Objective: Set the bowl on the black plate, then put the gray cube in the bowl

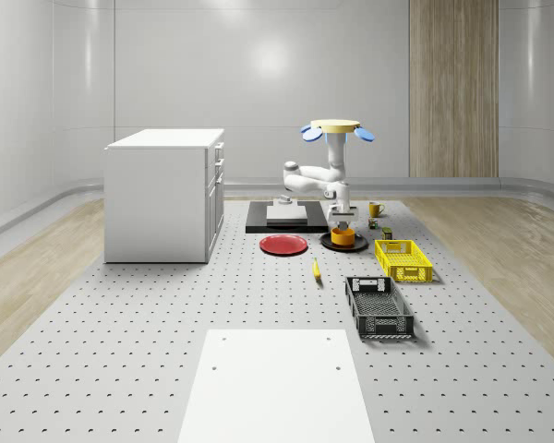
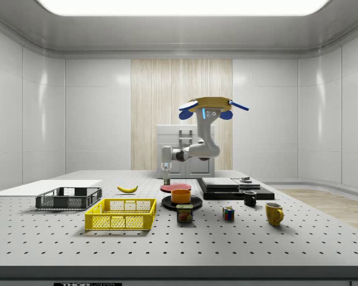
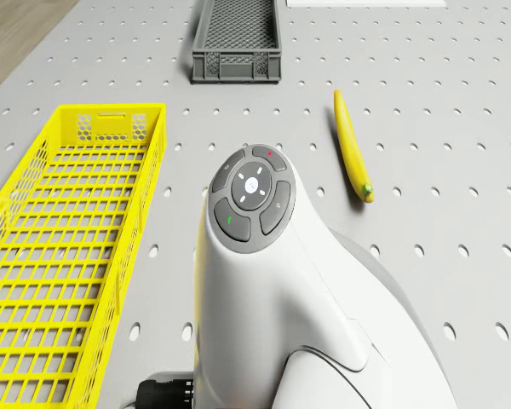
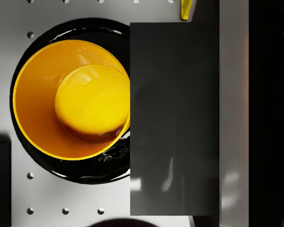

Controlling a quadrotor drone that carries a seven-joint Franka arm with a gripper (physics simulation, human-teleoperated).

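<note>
The orange bowl sits on the black plate. My gripper hangs just above the bowl, pointing down, shut on the gray cube. In the wrist view the cube is a dark block beside the bowl's rim, partly over the plate. The drone hovers above the table, over the area just behind the plate, with the arm folded down beneath it.
A red plate lies at the black plate's left in the whole-scene view. A banana, a yellow crate and a dark crate are nearer. A white cabinet stands left, a black slab behind.
</note>
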